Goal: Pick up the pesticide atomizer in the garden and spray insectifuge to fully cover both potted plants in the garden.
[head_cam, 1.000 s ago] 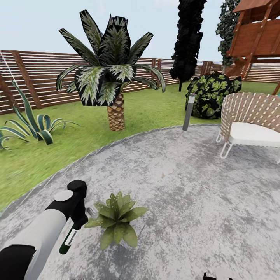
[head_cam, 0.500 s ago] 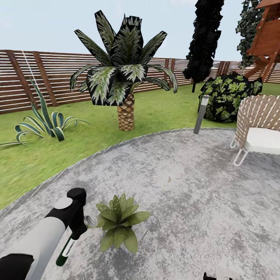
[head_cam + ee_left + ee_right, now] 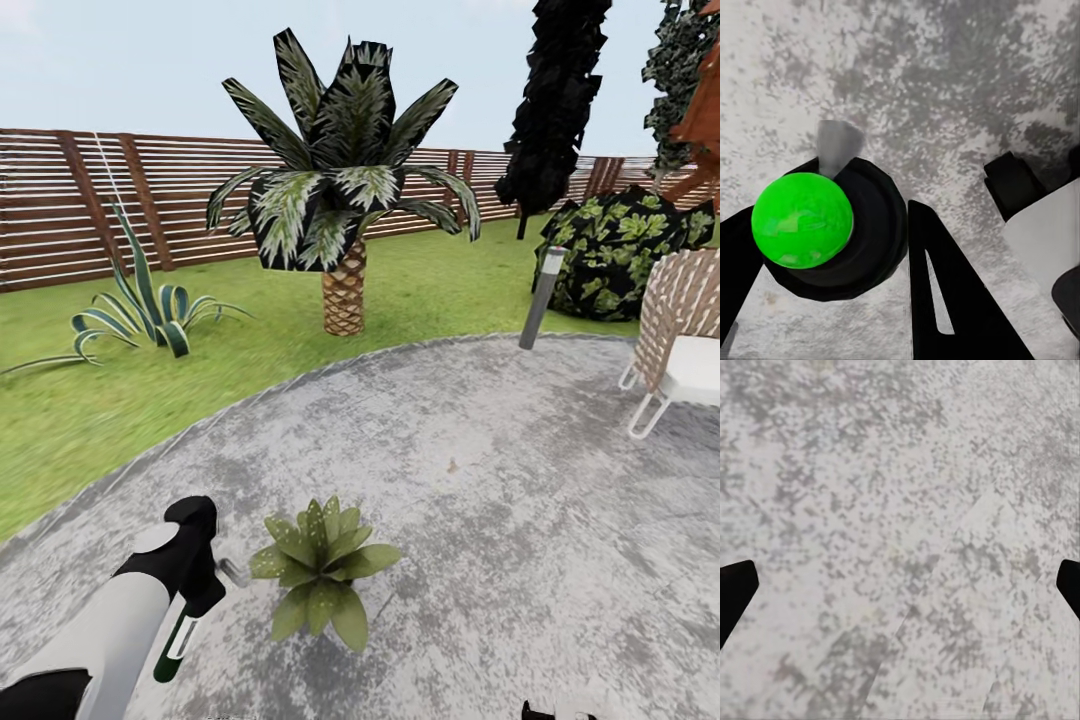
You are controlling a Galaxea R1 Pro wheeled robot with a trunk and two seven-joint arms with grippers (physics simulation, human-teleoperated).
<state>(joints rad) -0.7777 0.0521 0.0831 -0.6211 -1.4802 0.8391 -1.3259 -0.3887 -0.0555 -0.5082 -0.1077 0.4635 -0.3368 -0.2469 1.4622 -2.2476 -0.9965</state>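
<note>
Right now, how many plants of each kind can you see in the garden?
Small potted plant: 1
Palm: 1
Striped spiky plant: 1
Leafy bush: 1
Tall dark trees: 2
Total: 6

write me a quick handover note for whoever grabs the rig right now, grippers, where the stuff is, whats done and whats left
Left gripper: shut on the pesticide atomizer, held low over the grey patio, nozzle toward the potted plant.
Right gripper: fingertips spread wide over bare patio, holding nothing.
That potted plant sits on the patio just beside the atomizer. The palm and the striped agave on the lawn are not targets.
Done: atomizer picked up and brought to one plant.
Left: no spray is visible, so I cannot tell whether this plant is covered; then find and spray the second potted plant.
</note>
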